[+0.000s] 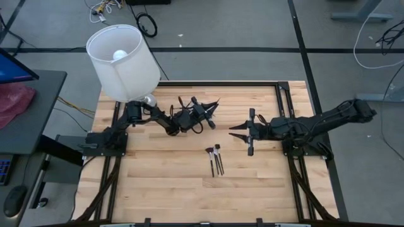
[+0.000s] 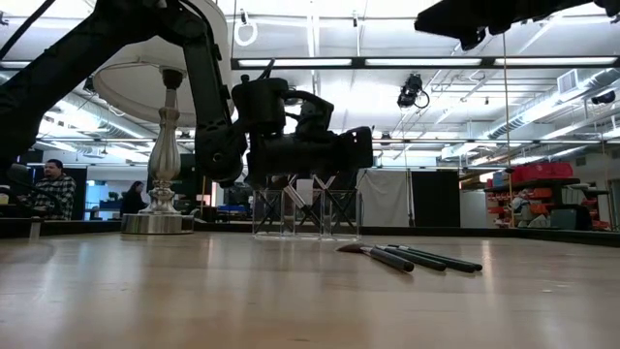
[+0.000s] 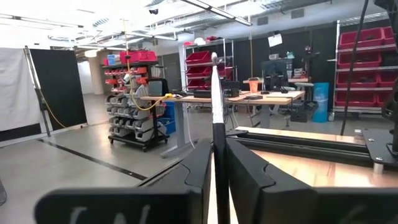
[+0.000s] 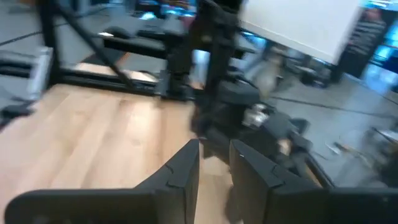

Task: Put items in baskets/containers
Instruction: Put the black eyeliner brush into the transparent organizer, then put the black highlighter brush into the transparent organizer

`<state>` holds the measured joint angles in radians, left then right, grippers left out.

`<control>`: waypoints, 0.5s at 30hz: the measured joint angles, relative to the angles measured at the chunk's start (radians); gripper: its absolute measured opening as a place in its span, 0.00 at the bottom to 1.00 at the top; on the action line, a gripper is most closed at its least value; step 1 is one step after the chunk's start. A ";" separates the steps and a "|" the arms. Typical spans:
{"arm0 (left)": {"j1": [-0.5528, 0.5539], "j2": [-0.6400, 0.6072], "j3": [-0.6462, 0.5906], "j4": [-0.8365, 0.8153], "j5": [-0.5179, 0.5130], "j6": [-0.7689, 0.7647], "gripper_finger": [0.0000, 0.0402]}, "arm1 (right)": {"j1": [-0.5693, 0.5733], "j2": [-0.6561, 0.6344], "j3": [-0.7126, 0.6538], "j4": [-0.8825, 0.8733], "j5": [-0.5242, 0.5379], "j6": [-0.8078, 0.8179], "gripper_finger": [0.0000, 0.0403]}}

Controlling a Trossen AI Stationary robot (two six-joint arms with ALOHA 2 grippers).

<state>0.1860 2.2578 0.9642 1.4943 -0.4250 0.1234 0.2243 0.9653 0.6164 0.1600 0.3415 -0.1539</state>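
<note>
Standing at the table's (image 1: 158,183) far left corner, a white-shaded lamp (image 1: 123,60) sits beside the left arm's base. Left gripper (image 1: 203,112) hangs over the far middle of the table, right above the clear container (image 2: 306,213), which already holds several brushes leaning crossed inside. Its fingers (image 3: 249,180) are nearly together with one thin brush (image 3: 217,124) upright between them, pinched or just loosening, can't tell which. Three loose brushes (image 1: 215,159) lie side by side mid-table, nearer than the container, bristle ends toward the far side. Right gripper (image 1: 243,133) hovers just right of them, raised off the table, pointing at the left arm; fingers (image 4: 186,171) slightly apart, nothing between them. People sit in the room beyond the table on the low view's left
</note>
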 joint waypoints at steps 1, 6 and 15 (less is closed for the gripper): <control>0.000 0.000 0.000 0.000 -0.001 0.000 0.14 | -0.013 0.000 -0.013 0.013 0.031 0.015 0.23; -0.001 0.000 0.000 0.001 -0.005 0.000 0.17 | -0.177 0.000 -0.189 0.308 0.041 0.079 0.23; -0.005 0.003 -0.001 0.032 -0.010 0.004 0.17 | -0.547 0.084 -0.413 0.509 -0.041 0.372 0.19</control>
<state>0.1813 2.2607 0.9629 1.5267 -0.4347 0.1276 -0.3224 1.0497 0.2033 0.6695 0.3006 0.2182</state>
